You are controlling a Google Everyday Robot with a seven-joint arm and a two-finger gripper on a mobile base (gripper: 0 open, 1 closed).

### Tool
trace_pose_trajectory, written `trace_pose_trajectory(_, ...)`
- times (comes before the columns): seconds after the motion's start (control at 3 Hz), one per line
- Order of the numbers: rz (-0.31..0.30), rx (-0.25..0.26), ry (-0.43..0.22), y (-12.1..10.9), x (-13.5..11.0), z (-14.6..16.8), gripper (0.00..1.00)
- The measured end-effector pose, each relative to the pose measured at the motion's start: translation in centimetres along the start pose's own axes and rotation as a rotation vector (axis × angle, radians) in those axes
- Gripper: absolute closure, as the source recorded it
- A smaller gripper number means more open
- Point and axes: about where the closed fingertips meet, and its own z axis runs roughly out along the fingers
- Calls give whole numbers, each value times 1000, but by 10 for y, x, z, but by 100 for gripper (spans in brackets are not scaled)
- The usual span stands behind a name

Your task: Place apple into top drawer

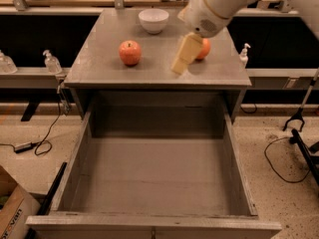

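Note:
The apple (129,52), red-orange with a dimpled stem top, sits on the left part of the grey cabinet top (99,59). The top drawer (154,176) is pulled fully out below it, and nothing lies inside. My gripper (182,58), cream-coloured on a white arm, hangs over the cabinet top to the right of the apple, about a hand's width away. It holds nothing that I can see.
A smooth orange fruit (204,49) sits on the right of the cabinet top, partly hidden behind my gripper. A white bowl (153,20) stands at the back. Pump bottles (50,61) stand on the left ledge, and cables (42,143) lie on the floor.

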Motion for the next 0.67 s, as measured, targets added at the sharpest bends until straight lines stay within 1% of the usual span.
trace_pose_trajectory(0.33, -31, -49, -82, -25, -33, 47, 0)
trace_pose_trajectory(0.67, -66, -93, -130, -41, -59, 85, 0)
